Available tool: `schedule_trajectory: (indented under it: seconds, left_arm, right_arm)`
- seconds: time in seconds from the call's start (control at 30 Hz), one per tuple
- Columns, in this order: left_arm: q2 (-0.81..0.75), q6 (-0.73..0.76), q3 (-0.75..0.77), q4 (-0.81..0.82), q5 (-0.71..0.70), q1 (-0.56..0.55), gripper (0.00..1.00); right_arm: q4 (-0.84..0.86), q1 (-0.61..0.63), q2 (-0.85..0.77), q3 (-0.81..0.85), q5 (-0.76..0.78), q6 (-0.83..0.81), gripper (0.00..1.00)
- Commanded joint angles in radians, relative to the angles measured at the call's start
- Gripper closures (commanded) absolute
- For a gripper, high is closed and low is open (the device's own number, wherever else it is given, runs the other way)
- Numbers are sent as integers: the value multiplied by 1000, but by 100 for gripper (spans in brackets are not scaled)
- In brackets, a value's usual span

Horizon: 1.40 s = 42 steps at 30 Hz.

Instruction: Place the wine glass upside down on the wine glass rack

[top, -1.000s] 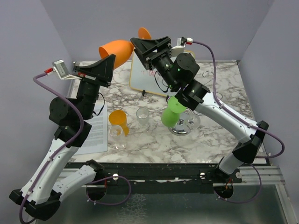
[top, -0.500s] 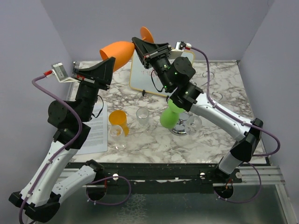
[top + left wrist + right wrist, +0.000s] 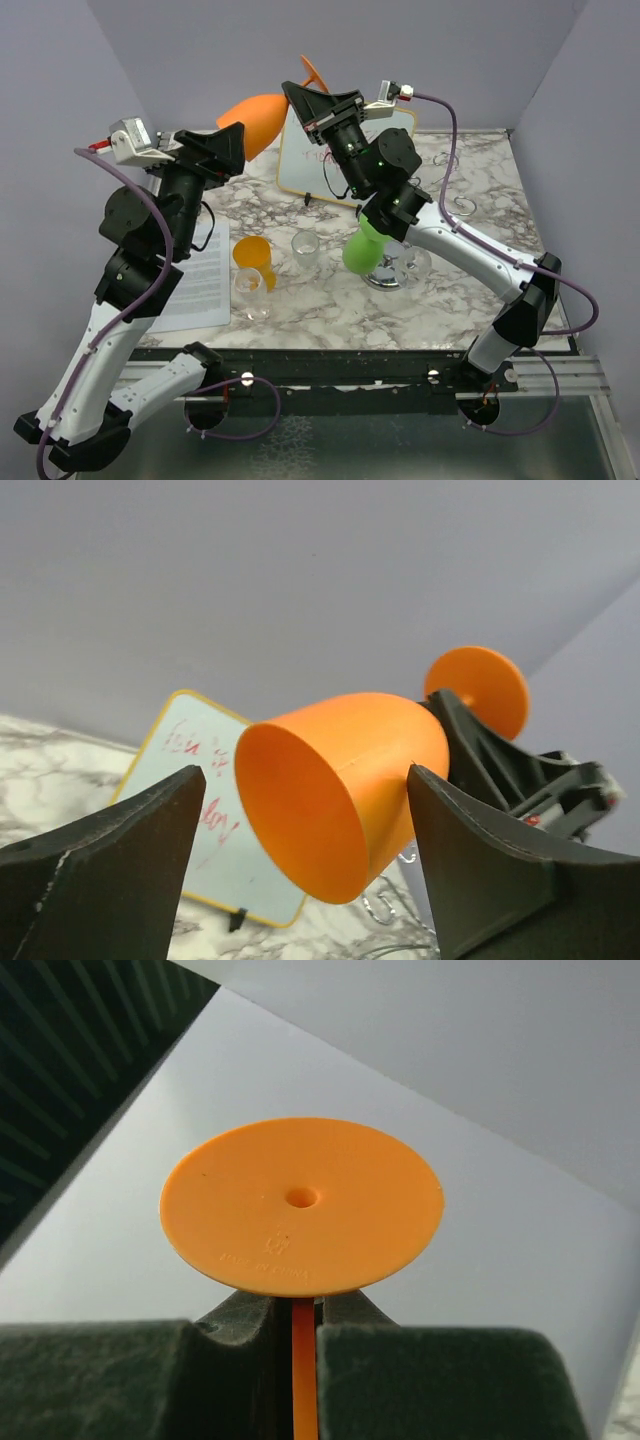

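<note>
Lavender walls close in a marble table (image 3: 320,300). Above its far side we see the right gripper (image 3: 303,1320) pinched tight on the thin stem of one orange wine glass (image 3: 340,780), held sideways in the air. The left gripper (image 3: 305,778) stands wide around the bowl, gripping nothing. Nearer, right of centre, one wire rack (image 3: 392,272) carries one green glass (image 3: 365,250). Left of it stand two clear glasses (image 3: 305,243) and one orange cup (image 3: 250,252). One whiteboard (image 3: 300,170) leans at the far side. Its red scrawl and the lettering stamped on the wine glass's foot are unreadable.
</note>
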Motion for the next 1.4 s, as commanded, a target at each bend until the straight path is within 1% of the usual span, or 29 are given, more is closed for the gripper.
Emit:
schedule_trajectory:
  seconds: [0.0,0.1,0.2,0.3,0.37,0.47,0.63,0.8,0.9,0.97,1.07,1.17,1.27,1.37]
  left_arm:
    - [31,105,69,-265,-169,1,15]
    - [45,129,93,-291,-168,1,12]
    - [67,138,134,-322,-185,1,11]
    - [105,155,188,-366,-262,2,11]
    - [135,174,226,-382,-299,2,8]
    - [190,192,299,-402,-267,2,5]
    - [291,185,397,-440,-131,3,1]
    - [365,200,497,-467,-28,13,1]
    - [403,208,537,-498,14,51,1]
    - [423,193,549,-512,71,82,1]
    - [441,137,558,-519,207,151,1]
    - [452,56,569,-476,368,228,1]
    - [478,-30,606,-420,507,259,1]
    - [497,-134,618,-355,615,293,1]
  right_arm:
    - [119,6,-21,-6,-27,-253,99]
    - [149,6,-19,-10,-31,-398,99]
    - [184,7,-17,-15,-53,-547,99]
    - [231,7,-10,-15,-99,-642,99]
    - [213,6,4,12,-121,-680,99]
    - [192,6,23,39,-127,-737,99]
    - [226,7,9,-24,-49,-793,99]
    - [244,6,-18,-90,37,-835,99]
    - [270,6,-35,-133,61,-862,99]
    - [272,7,-40,-144,62,-877,99]
    - [287,6,-44,-166,53,-888,99]
    - [283,7,-46,-172,33,-875,99]
    - [277,7,-40,-166,26,-847,99]
    - [263,7,-31,-159,19,-829,99]
